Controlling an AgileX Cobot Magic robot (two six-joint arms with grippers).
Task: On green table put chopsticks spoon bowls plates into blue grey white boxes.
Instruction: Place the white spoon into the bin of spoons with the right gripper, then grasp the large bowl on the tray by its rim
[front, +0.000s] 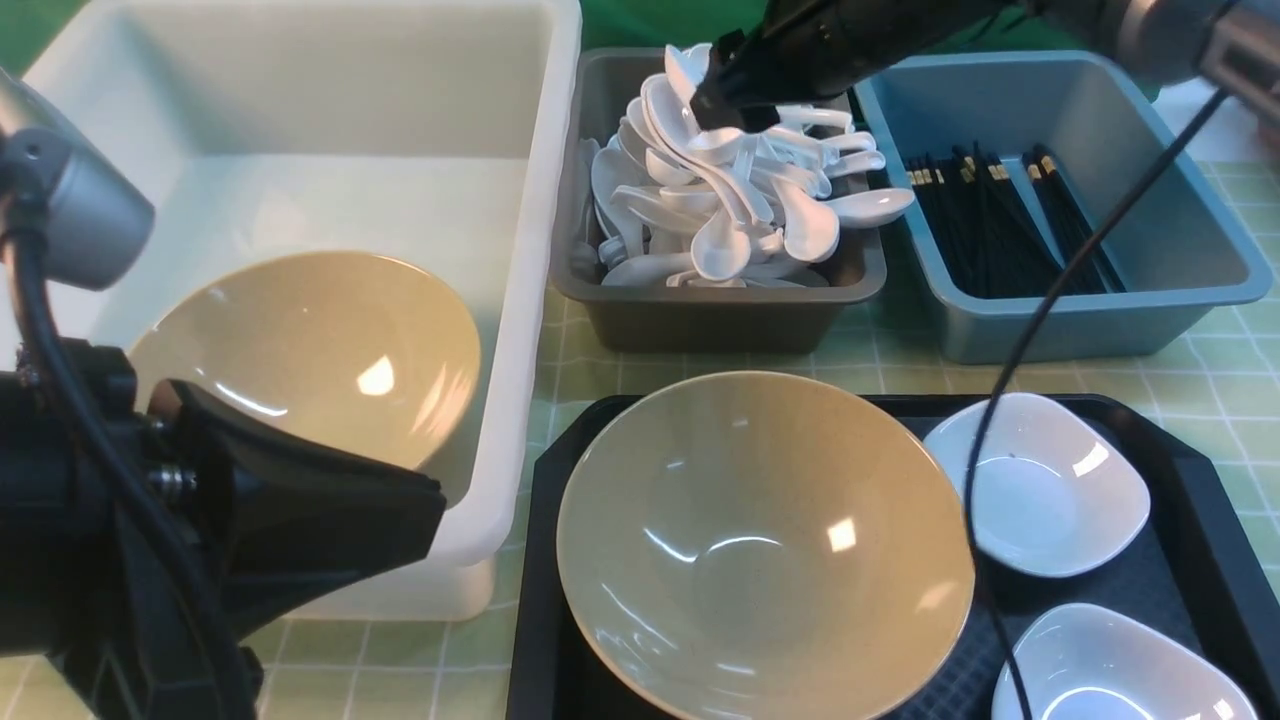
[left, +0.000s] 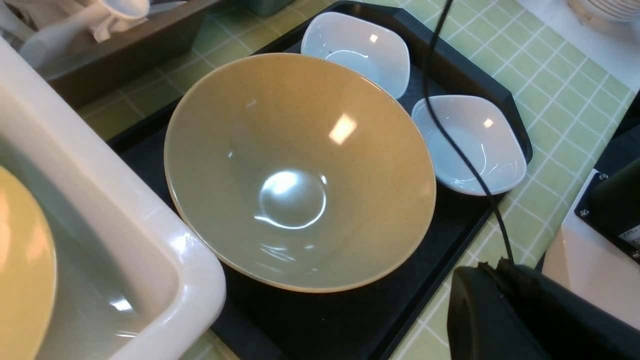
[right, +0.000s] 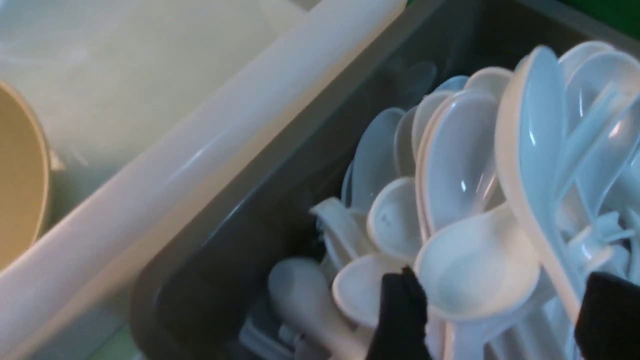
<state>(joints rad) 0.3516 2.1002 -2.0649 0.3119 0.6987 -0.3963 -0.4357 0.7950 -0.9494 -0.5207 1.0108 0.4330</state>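
Observation:
My right gripper (front: 735, 105) hangs open over the dark grey box (front: 700, 320), which is heaped with white spoons (front: 720, 200). In the right wrist view its fingers (right: 400, 310) stand wide apart either side of one spoon (right: 477, 270) lying on the heap. My left gripper (front: 430, 500) is shut and empty, beside the white box (front: 530, 300) that holds a tan bowl (front: 310, 360). A second tan bowl (front: 765, 545) and two white plates (front: 1040, 485) (front: 1120, 670) sit on a black tray. Black chopsticks (front: 990, 230) lie in the blue box (front: 1100, 330).
The black tray (front: 1200, 480) lies on the green table (front: 1230, 380) in front of the boxes. A black cable (front: 1050, 300) from the right arm hangs across the blue box and the tray. The three boxes stand side by side along the back.

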